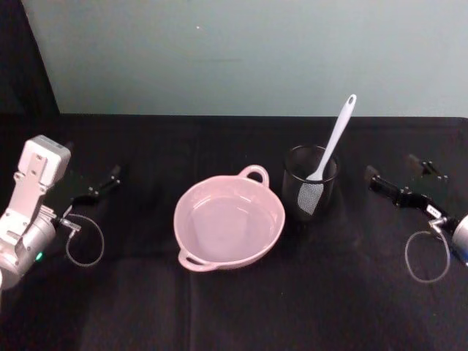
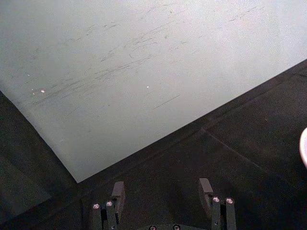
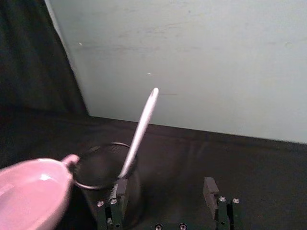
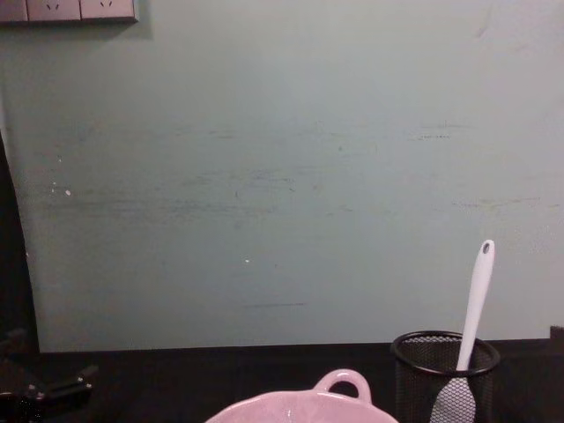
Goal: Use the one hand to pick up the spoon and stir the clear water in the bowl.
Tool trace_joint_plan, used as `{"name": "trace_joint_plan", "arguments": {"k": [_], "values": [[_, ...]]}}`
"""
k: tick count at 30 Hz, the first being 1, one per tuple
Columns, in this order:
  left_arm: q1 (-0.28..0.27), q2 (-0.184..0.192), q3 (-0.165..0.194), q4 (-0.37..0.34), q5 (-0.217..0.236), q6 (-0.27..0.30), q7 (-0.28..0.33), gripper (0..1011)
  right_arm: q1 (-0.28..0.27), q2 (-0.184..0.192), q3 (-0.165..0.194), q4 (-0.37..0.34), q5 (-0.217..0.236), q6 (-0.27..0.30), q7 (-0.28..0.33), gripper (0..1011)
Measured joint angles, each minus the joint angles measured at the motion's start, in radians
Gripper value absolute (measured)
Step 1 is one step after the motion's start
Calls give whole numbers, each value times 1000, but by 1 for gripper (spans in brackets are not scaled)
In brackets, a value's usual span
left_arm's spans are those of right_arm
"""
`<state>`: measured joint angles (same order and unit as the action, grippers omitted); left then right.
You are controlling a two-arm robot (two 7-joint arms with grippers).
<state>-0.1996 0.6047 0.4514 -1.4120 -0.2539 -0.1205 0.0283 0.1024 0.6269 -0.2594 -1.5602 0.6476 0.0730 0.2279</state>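
while the right gripper (image 3: 164,191) is being held wide open, the white plastic spoon (image 1: 333,142) is being propped in the black mesh cup (image 1: 311,191) just left of it; judged light, stiff and slick, it is best pinched mid-handle. the left gripper (image 2: 162,191) is being parked, open too.

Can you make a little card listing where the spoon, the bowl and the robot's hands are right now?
spoon: white, leaning in the black mesh cup, handle up
bowl: pink, middle of the black table, just left of the cup
left gripper: open, empty, at far left
right gripper: open, empty, at far right
stirring: not started; spoon not yet picked up
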Motion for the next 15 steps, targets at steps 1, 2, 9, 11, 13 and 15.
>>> {"name": "trace_joint_plan", "arguments": {"k": [1,2,9,11,13,15], "values": [[0,0,0,0,0,0,0,1011,1,-2,7,-3,18,14,11,1003],[0,0,0,0,0,0,0,1011,4,-4,13,-4,34,29,22,1002],[0,0,0,0,0,0,0,1011,73,-43,35,21,179,194,80,1003],[0,0,0,0,0,0,0,1011,102,-53,34,37,217,244,79,1003],[0,0,0,0,0,0,0,1011,125,-62,33,49,242,276,78,1003],[0,0,0,0,0,0,0,1011,147,-70,31,61,263,304,71,1002]]}}
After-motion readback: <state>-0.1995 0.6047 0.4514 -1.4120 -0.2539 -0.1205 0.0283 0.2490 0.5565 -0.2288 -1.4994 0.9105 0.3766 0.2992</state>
